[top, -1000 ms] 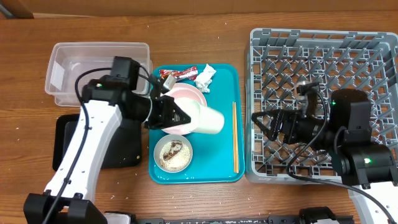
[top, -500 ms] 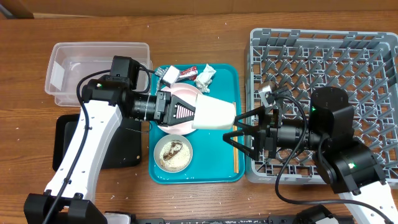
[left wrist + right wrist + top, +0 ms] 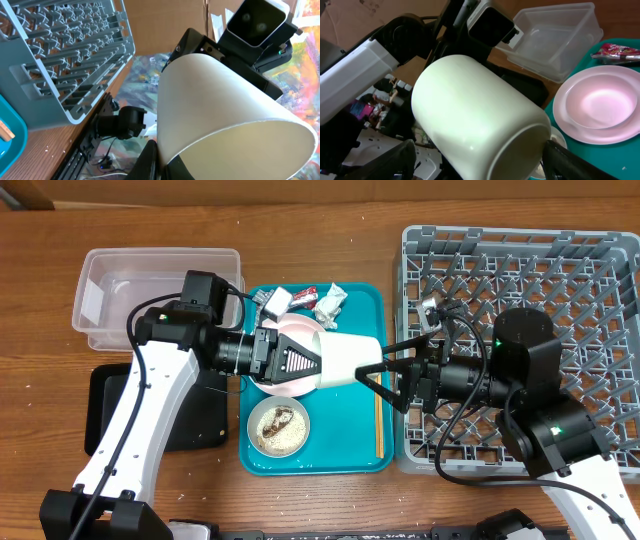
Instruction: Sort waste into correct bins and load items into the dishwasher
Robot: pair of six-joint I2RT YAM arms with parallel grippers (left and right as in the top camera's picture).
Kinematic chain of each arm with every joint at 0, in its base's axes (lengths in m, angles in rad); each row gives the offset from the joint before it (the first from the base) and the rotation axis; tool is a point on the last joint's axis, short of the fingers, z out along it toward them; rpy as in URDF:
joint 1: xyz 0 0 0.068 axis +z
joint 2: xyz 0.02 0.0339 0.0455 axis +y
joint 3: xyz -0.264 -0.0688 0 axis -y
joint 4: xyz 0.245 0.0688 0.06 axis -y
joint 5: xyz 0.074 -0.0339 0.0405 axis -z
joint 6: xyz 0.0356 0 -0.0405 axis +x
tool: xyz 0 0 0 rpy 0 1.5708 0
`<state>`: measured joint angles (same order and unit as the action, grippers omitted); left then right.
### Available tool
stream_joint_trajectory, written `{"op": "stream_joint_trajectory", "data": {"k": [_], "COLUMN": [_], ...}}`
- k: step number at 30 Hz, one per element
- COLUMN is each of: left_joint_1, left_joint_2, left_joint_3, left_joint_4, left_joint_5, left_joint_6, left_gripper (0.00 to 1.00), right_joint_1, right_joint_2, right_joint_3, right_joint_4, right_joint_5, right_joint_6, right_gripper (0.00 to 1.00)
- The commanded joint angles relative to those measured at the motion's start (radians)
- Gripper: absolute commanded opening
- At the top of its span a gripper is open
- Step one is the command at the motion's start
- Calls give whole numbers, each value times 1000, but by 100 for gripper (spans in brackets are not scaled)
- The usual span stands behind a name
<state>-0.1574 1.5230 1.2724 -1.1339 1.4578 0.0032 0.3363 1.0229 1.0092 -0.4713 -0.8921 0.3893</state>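
The grey dish rack (image 3: 520, 250) stands just to the right of the teal serving tray (image 3: 350, 445), its near wall beside the tray's right edge. The clear plastic tub (image 3: 160, 258) sits to the upper left of the tray, near its top-left corner. The black tray (image 3: 100, 410) lies to the tray's left, partly under the left arm.

On the tray's upper left part rests the white-pink plate (image 3: 597, 107), partly covered in the overhead view by the left gripper (image 3: 318, 362). That gripper is clamped on the white cup (image 3: 350, 360), which it holds on its side above the middle of the tray, off the surface, its far end pointing toward the rack. The right gripper (image 3: 375, 370) reaches in from the rack side over the tray's right edge, its jaws spread wide with one finger on each side of the cup's far end; whether they touch the cup cannot be told.

The grey-white bowl (image 3: 250, 427) sits on the tray's lower left, with brownish food scraps (image 3: 280, 420) and white grains inside. The wooden chopsticks (image 3: 378, 430) lie along the tray's right edge. The crumpled tissue (image 3: 330, 302) lies at the tray's top edge, with the red snack wrapper (image 3: 303, 293) just beside it on the left.
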Motion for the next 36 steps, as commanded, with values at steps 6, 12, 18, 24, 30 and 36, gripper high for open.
{"op": "stream_joint_trajectory", "data": {"k": [6,12,18,24,30,36], "left_joint_1": [17,4,-45,-55,-55,-45], "left_joint_2": [-16,-16,-16,-16,-16,-16], "left_joint_3": [13,13,13,13,13,13], "left_joint_4": [-21,-19,-18,-18,-19,-21], "left_joint_5": [95,83,80,79,30,-202], "left_joint_6": [29,28,28,28,27,6], "left_gripper": [4,4,4,4,8,55], "right_joint_1": [-89,-76,19,40,39,24], "right_joint_2": [0,0,4,10,5,-57], "right_joint_3": [24,24,24,24,24,24], "right_joint_4": [-33,0,81,81,80,17], "right_joint_5": [-114,-153,-161,-139,-142,-38], "right_joint_6": [4,4,5,5,5,4], "right_gripper": [83,91,91,74,54,54]}}
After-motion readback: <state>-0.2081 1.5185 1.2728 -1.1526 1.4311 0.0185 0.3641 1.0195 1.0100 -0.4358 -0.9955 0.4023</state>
